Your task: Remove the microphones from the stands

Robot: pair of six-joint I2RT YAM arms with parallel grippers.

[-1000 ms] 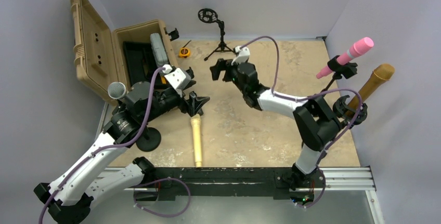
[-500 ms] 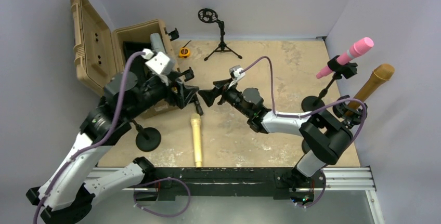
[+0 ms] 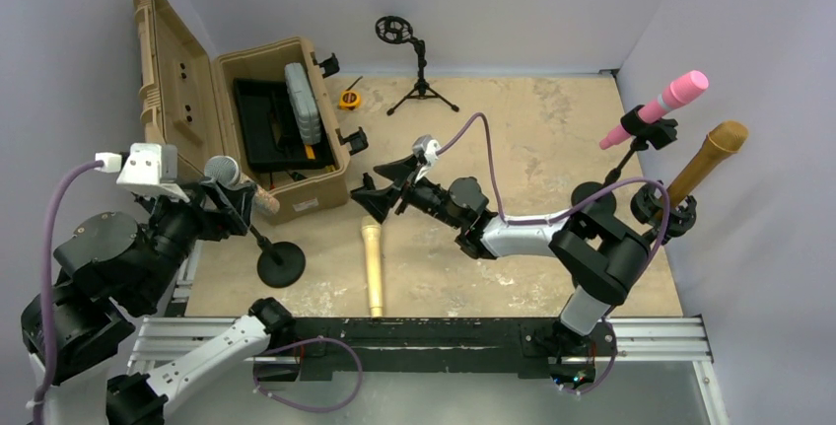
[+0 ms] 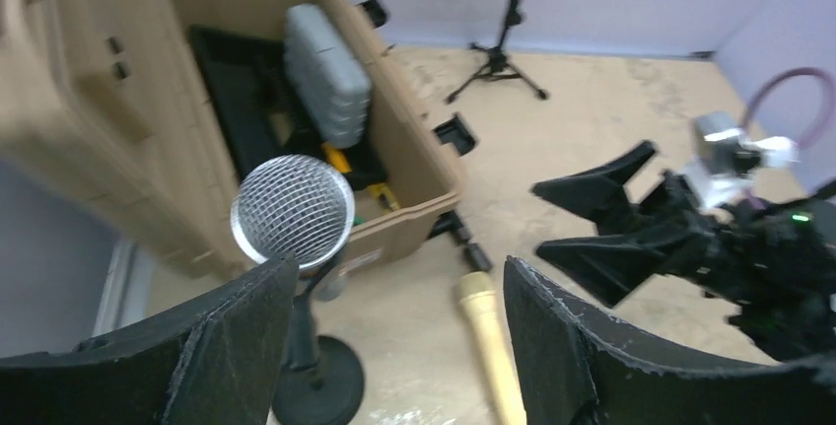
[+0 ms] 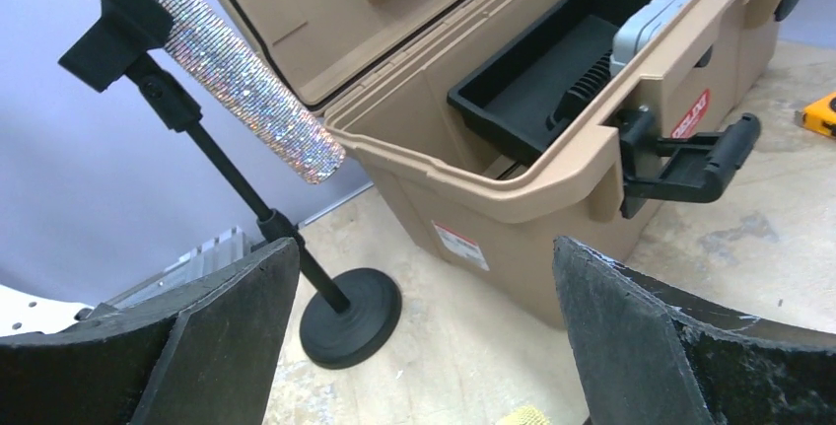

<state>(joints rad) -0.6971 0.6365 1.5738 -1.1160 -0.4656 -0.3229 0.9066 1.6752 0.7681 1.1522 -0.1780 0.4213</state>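
A microphone with a silver mesh head (image 3: 222, 170) and a glittery body (image 5: 227, 60) sits tilted in a black stand with a round base (image 3: 281, 265) at the table's left. My left gripper (image 3: 223, 210) is open, close beside the stand just under the head. In the left wrist view the head (image 4: 293, 210) sits just above the left finger, and the gripper (image 4: 399, 277) holds nothing. My right gripper (image 3: 367, 186) is open and empty, to the right of the stand and pointing at it. In its wrist view (image 5: 426, 247) the stand's base (image 5: 350, 318) lies between the fingers, farther off.
A cream microphone (image 3: 372, 257) lies loose on the table below the right gripper. An open tan case (image 3: 271, 119) stands behind the stand. A pink microphone (image 3: 659, 107) and a brown one (image 3: 705, 161) sit in stands at the right. A tripod stand (image 3: 416, 65) is at the back.
My left arm has swung back left and up, from in front of the case to beside the microphone head. My right gripper has moved left and higher, toward the stand.
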